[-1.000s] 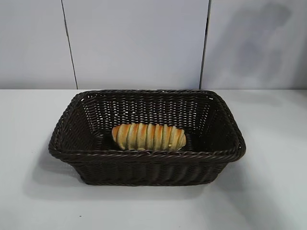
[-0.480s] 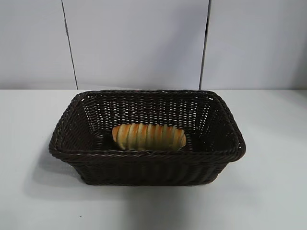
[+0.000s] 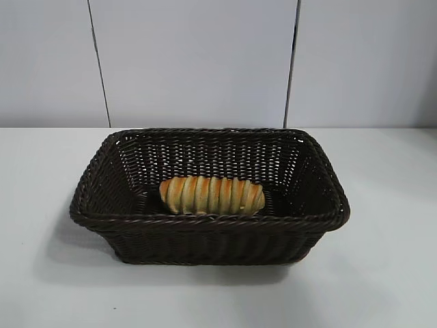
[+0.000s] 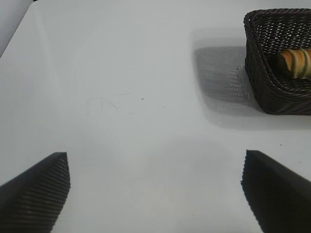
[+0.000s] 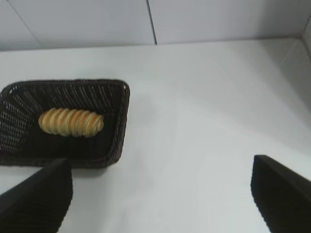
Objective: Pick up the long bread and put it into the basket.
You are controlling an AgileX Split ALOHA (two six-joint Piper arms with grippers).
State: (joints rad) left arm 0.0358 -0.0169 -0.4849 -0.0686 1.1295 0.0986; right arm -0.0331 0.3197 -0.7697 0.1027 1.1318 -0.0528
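The long bread (image 3: 212,195), golden-tan with crosswise ridges, lies inside the dark brown woven basket (image 3: 205,239) at the middle of the white table. It also shows in the right wrist view (image 5: 71,122) and partly in the left wrist view (image 4: 295,62), within the basket (image 5: 119,126) (image 4: 257,73). Neither arm shows in the exterior view. My left gripper (image 4: 155,182) is open and empty above bare table, away from the basket. My right gripper (image 5: 162,187) is open and empty, drawn back from the basket's side.
The white table (image 3: 382,273) spreads around the basket on all sides. A pale panelled wall (image 3: 198,61) stands behind it. The table's edge meets the wall in the right wrist view (image 5: 218,41).
A faint shadow on the wall at the upper right has gone. The bread and the basket have not moved.
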